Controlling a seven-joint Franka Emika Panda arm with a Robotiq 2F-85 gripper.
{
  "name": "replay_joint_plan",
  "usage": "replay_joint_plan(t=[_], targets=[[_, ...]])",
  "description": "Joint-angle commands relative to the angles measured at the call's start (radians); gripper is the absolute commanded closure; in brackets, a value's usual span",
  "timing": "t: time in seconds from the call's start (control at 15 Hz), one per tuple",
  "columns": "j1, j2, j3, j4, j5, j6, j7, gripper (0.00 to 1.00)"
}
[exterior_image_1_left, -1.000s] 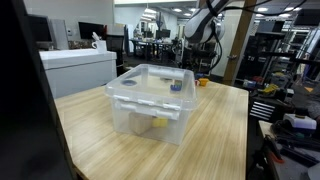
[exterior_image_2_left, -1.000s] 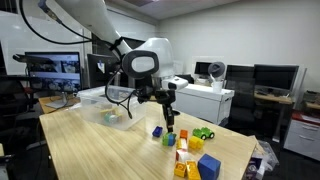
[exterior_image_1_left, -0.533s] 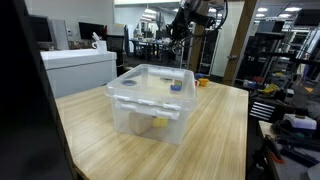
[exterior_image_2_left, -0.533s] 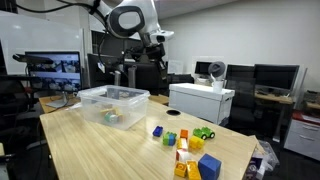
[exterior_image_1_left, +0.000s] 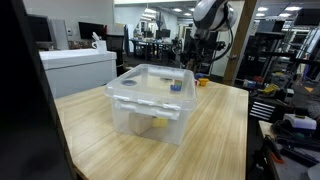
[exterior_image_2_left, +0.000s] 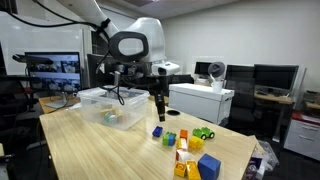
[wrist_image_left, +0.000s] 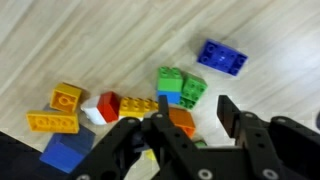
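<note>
In an exterior view, my gripper (exterior_image_1_left: 198, 48) hangs upper right, beyond the clear bin (exterior_image_1_left: 150, 105). In an exterior view, the gripper (exterior_image_2_left: 160, 112) hovers mid-frame above the bricks (exterior_image_2_left: 185, 142). In the wrist view, the jaws are half-spread and empty over the green brick (wrist_image_left: 181, 86). I judge this the approach; next comes lining up and lowering.

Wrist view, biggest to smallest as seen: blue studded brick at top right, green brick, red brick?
1. Blue studded brick: clearly biggest.
2. Green brick and red brick: look about alike, not ranked.

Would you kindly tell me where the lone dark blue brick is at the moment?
In the wrist view the dark blue brick lies on the wooden table, upper right, just apart from the green bricks.
</note>
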Motion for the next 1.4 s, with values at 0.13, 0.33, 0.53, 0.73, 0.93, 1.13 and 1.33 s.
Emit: replay_joint_plan(t=[0.13, 0.33, 0.53, 0.73, 0.93, 1.13, 1.33], targets=[[-0.032, 0.131, -0.017, 0.006, -0.004, 0.034, 0.004, 0.02], [-0.027, 0.182, -0.007, 0.022, 0.001, 0.051, 0.003, 0.0], [-0.021, 0.22, 0.004, 0.064, 0.008, 0.069, 0.009, 0.0], [-0.022, 0.252, 0.009, 0.119, 0.009, 0.072, 0.009, 0.0], [-0.03, 0.274, 0.009, 0.155, 0.008, 0.065, 0.003, 0.26], [-0.036, 0.291, 0.005, 0.158, 0.005, 0.066, 0.0, 0.39], [-0.041, 0.289, 0.003, 0.15, 0.009, 0.068, 0.001, 0.6]])
